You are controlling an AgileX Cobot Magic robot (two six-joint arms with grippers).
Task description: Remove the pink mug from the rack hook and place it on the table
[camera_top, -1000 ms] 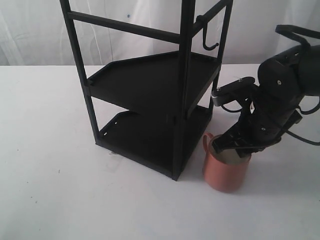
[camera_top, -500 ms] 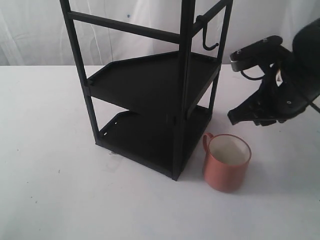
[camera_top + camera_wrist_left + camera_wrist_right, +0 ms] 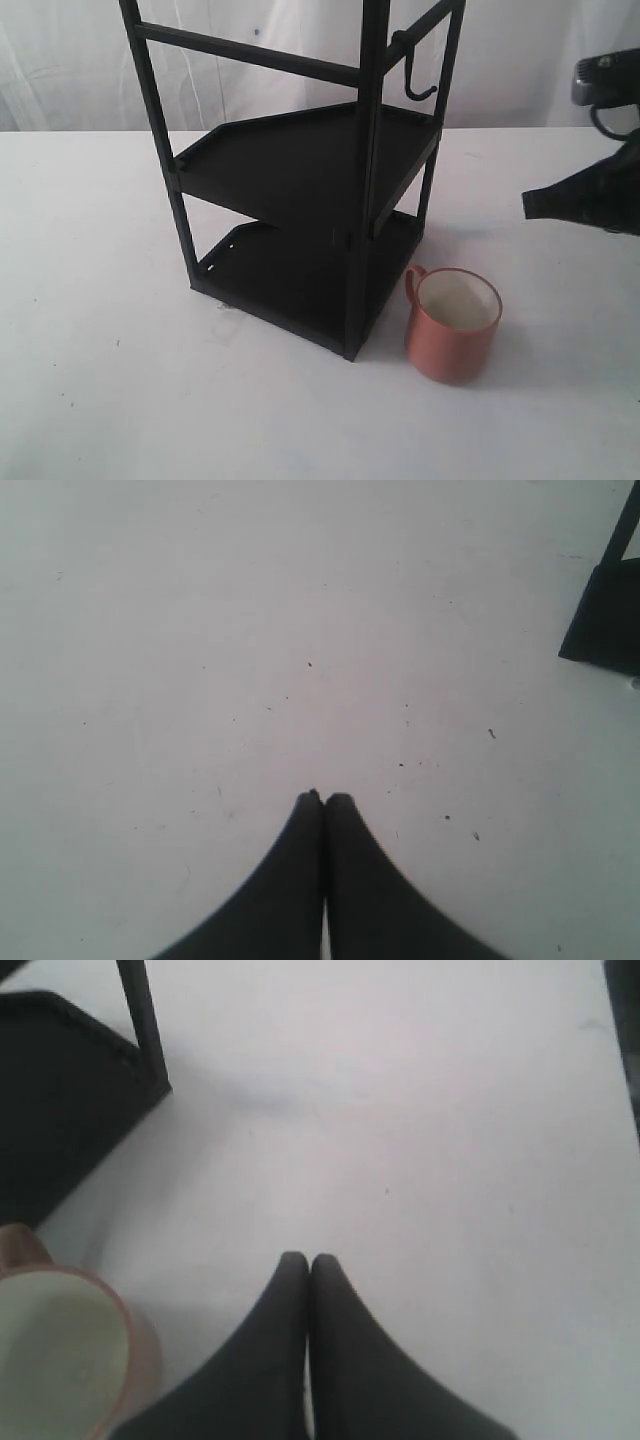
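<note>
The right gripper [image 3: 307, 1258] has its fingers pressed together on nothing, as has the left gripper [image 3: 323, 798] over bare table [image 3: 200, 630]. The pink mug [image 3: 452, 325] stands upright on the table just beside the front corner post of the rack [image 3: 300, 165], handle toward it, and the rack hook [image 3: 418, 80] hangs bare, so I judge the placing done: the care left is to carry the right arm high and outward, never across the mug's rim. That arm hangs at the exterior view's right edge, raised off the table, gripper pointing leftward, clear of the mug.
</note>
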